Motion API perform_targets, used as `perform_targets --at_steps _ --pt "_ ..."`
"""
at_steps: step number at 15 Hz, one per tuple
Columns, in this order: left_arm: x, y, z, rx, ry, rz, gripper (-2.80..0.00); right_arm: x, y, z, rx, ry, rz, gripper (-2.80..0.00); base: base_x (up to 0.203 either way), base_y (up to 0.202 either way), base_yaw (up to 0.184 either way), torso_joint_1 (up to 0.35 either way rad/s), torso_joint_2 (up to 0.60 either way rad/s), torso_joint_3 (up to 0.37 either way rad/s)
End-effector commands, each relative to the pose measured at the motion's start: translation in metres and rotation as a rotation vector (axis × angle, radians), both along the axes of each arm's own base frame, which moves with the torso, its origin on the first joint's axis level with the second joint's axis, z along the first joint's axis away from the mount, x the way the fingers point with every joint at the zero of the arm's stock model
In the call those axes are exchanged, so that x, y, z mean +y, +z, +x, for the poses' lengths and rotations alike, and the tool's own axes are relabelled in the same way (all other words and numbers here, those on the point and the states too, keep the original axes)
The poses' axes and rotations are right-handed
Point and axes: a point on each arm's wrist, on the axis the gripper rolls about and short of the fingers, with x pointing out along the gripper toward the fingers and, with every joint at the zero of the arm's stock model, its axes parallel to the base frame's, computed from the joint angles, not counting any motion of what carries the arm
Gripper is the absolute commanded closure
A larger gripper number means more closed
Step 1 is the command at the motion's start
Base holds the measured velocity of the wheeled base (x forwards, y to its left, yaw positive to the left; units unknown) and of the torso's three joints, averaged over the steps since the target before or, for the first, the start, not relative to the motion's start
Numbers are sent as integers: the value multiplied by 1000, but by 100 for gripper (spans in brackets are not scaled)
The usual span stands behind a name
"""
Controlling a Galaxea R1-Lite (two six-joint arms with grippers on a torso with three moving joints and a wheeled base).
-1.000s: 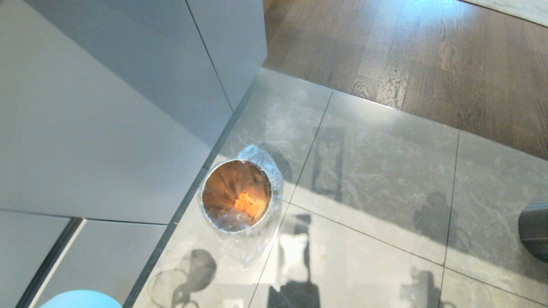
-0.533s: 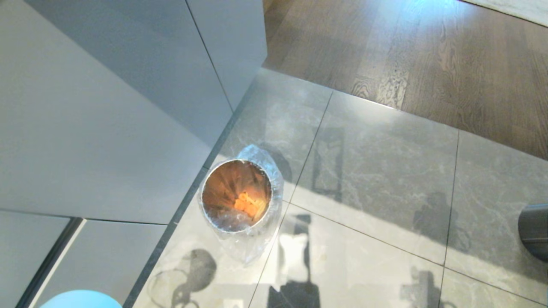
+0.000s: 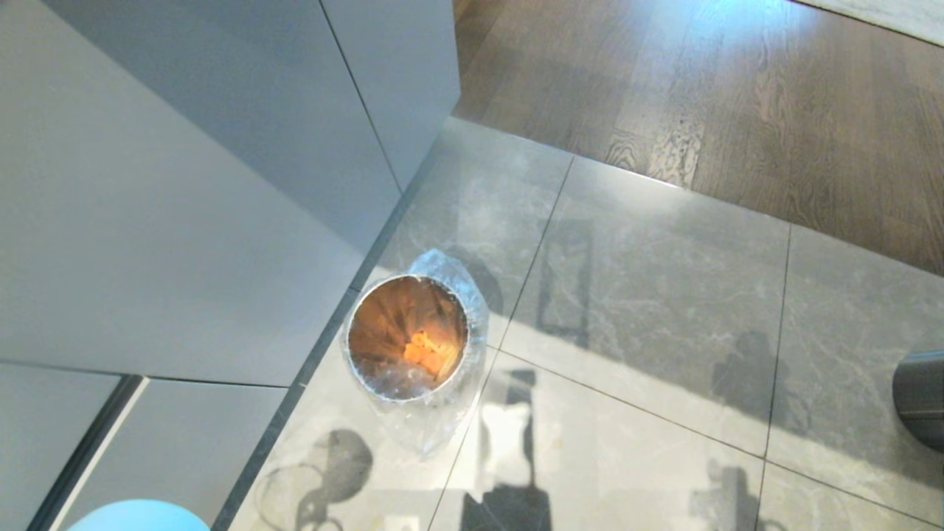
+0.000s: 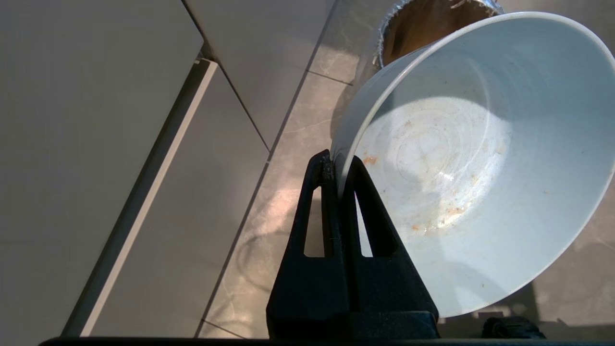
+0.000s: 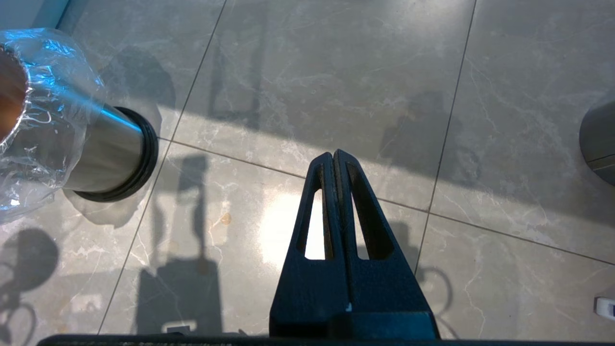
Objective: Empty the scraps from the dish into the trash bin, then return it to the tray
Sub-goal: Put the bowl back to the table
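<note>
Grey marbled floor tiles [image 3: 649,310] spread under us, with pale flat cabinet fronts [image 3: 169,221] on the left and brown wood flooring [image 3: 737,96] beyond. At the bottom left edge of the head view we see only a cut-off sliver of the light-blue bowl [image 4: 471,158]. Our left gripper [image 4: 336,166] is clenched on its rim, holding it tilted, its smooth inside bare except for a few orange specks. Further right stands the round trash bin [image 3: 410,383], wrapped in a crinkled clear bag, coppery-brown inside, with orange scraps [image 3: 428,352] lying at the bottom. Our right gripper [image 5: 334,156] hangs over bare tile with its fingers pressed together, holding nothing. At the far right edge, a dark steel cylinder [image 3: 920,398] is cut off.
</note>
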Motion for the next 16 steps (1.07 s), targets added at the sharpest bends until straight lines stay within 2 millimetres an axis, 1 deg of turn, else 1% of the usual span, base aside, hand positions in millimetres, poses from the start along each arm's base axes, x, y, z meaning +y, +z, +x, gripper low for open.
perform_targets --at_steps 1,16 --pt "0 0 0 0 1 -7 0 0 0 0 0 0 0 0 0 0 0 0 0 0" --pt "0 0 0 0 1 -16 0 0 0 0 -2 0 -1 0 0 0 0 0 0 0"
